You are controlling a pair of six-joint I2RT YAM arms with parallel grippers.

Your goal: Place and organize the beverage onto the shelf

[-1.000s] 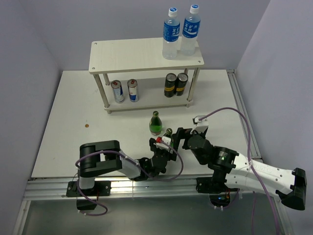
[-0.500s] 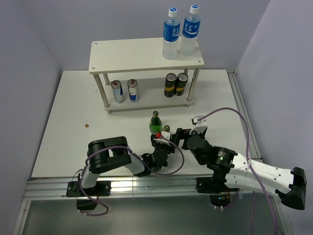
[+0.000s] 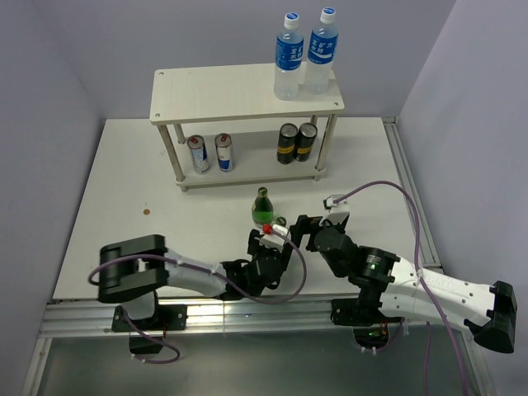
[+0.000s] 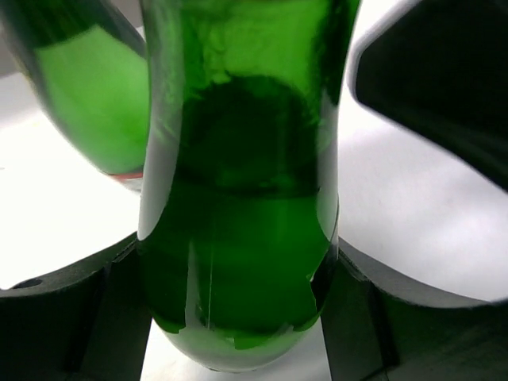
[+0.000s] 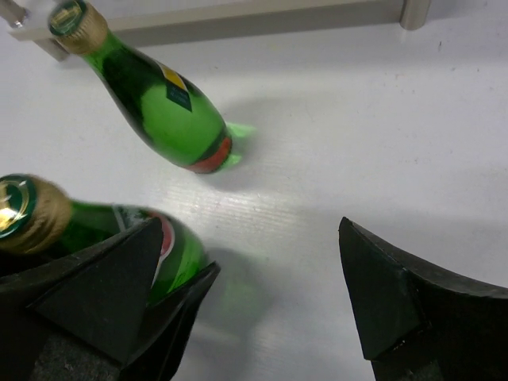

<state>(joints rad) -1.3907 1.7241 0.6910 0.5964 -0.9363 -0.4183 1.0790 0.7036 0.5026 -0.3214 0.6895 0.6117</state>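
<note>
The near green bottle [image 4: 238,238] is held upright just off the desk [image 3: 124,181], its long axis vertical, low between the jaws of the left gripper [image 4: 230,317], which are closed against both sides of its body. The far green bottle [image 3: 262,208] stands just beyond it, on the line toward the shelf [image 3: 231,95]. The right gripper [image 5: 254,234] sits just to the right, its jaws spread wide and holding nothing, one finger close to the near bottle. The left arm looks best placed to carry it. On the shelf, the left of the top board is bare beside two water bottles [image 3: 305,54]. Below, a gap lies between the silver cans [image 3: 210,153] and the black cans [image 3: 297,142].
</note>
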